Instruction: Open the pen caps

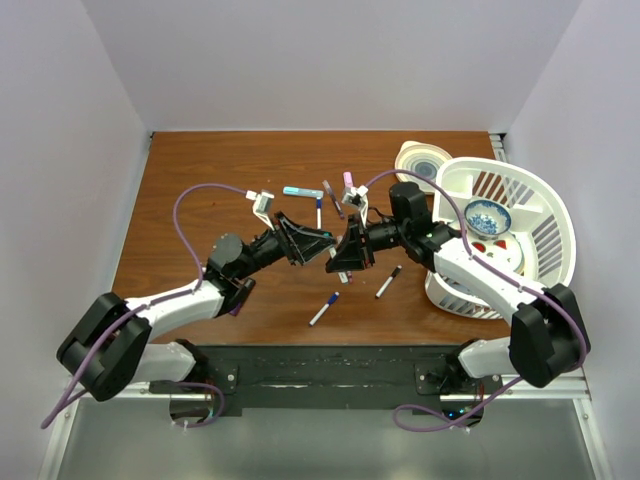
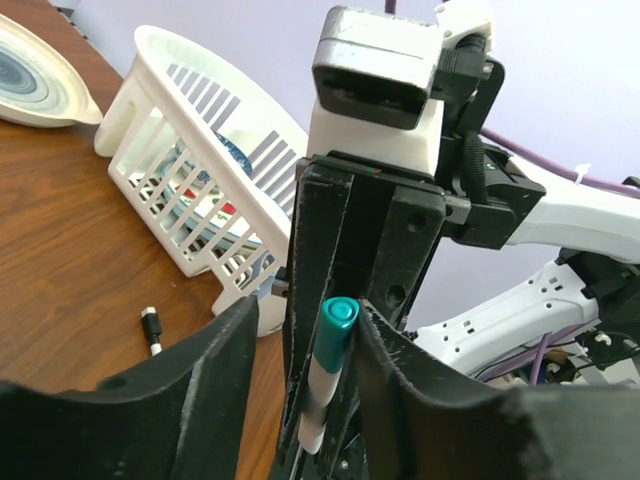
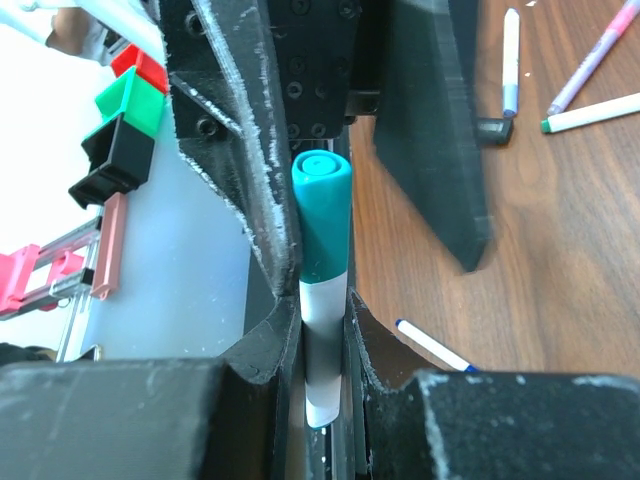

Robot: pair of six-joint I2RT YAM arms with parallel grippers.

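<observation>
**Top view:** the left gripper and right gripper meet nose to nose above the middle of the worktop; a blue-tipped pen and a black-tipped pen lie near the arm bases; a cluster of pens lies beyond the jaws; a white basket stands at the right.

**Left wrist view:** the teal cap sits on its white barrel, upright between the left jaws; these stand apart, 1 finger touching the cap, the other clear of it.

**Right wrist view:** the right jaws are clamped on the white barrel just below the cap, which is seated flush.

**Progress, as a judgement:** this cap is gripped by neither left finger firmly and is not yet off. The loose pens show coloured ends, but whether each is capped is too small to tell. No detached cap is evident, so most of the task appears to remain.
</observation>
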